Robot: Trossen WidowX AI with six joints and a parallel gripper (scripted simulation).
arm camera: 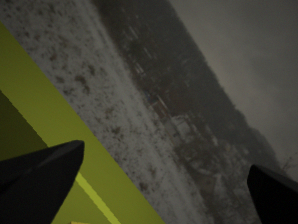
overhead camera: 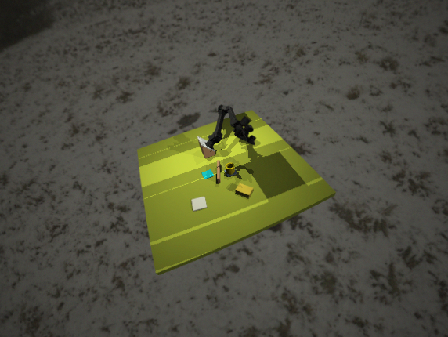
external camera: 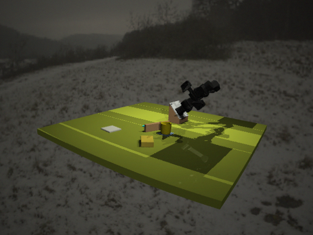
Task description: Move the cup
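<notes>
Beside the wooden bar, the yellow cup [overhead camera: 230, 169] [external camera: 166, 128] is standing upright.
The gripper [overhead camera: 251, 138] [arm camera: 166, 161] is hovering well apart from it (fingers spread wide, holding nothing).

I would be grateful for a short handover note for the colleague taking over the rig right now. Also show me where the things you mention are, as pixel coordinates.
Gripper [overhead camera: 252, 139] [arm camera: 166, 161]: open, nothing between its fingers, away from the cup.
Cup [overhead camera: 229, 169] [external camera: 166, 128]: upright on a dark blue pad [overhead camera: 226, 174] [external camera: 171, 134]; marbles can't be made out.
Other pad: probably the cyan one [overhead camera: 207, 174], across the wooden bar [overhead camera: 218, 172] [external camera: 152, 127].
Done: no transfer.
Left: grasp, carry level, set down, release.
</notes>
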